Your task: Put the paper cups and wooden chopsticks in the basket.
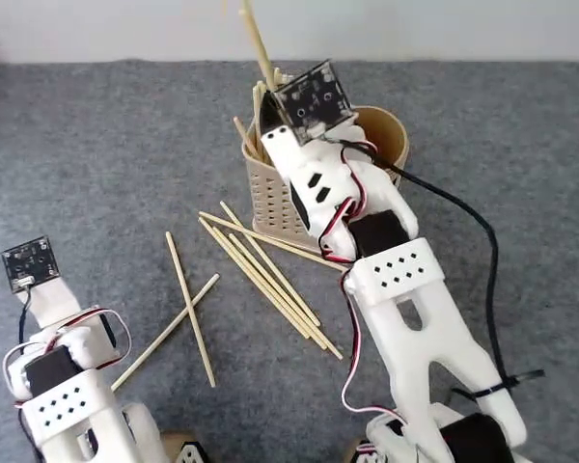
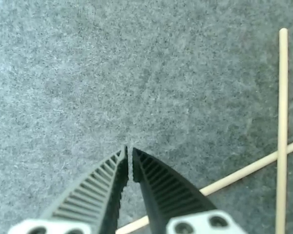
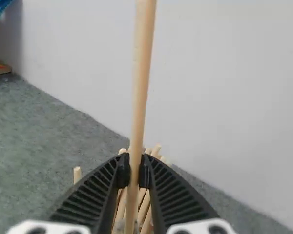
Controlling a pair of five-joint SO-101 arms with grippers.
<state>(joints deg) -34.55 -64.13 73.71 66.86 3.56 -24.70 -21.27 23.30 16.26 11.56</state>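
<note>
My right gripper (image 3: pixel 133 163) hangs over the beige perforated basket (image 1: pixel 270 201), shut on one wooden chopstick (image 3: pixel 142 73) (image 1: pixel 257 39) that stands nearly upright and rises past the basket. Several chopsticks (image 3: pixel 145 204) stand in the basket below it. A tan paper cup (image 1: pixel 391 135) sits at the basket's right side, partly hidden by the right arm; I cannot tell whether it is inside. Several loose chopsticks (image 1: pixel 270 275) lie fanned on the carpet before the basket, and two crossed ones (image 1: pixel 188 309) lie further left. My left gripper (image 2: pixel 130 148) is shut and holds nothing, low over bare carpet beside the crossed pair (image 2: pixel 282 122).
Grey carpet (image 1: pixel 106 145) covers the table, with a white wall (image 3: pixel 234 97) close behind the basket. The right arm's black cable (image 1: pixel 487 260) trails along its right side. Open carpet lies to the left and far right of the basket.
</note>
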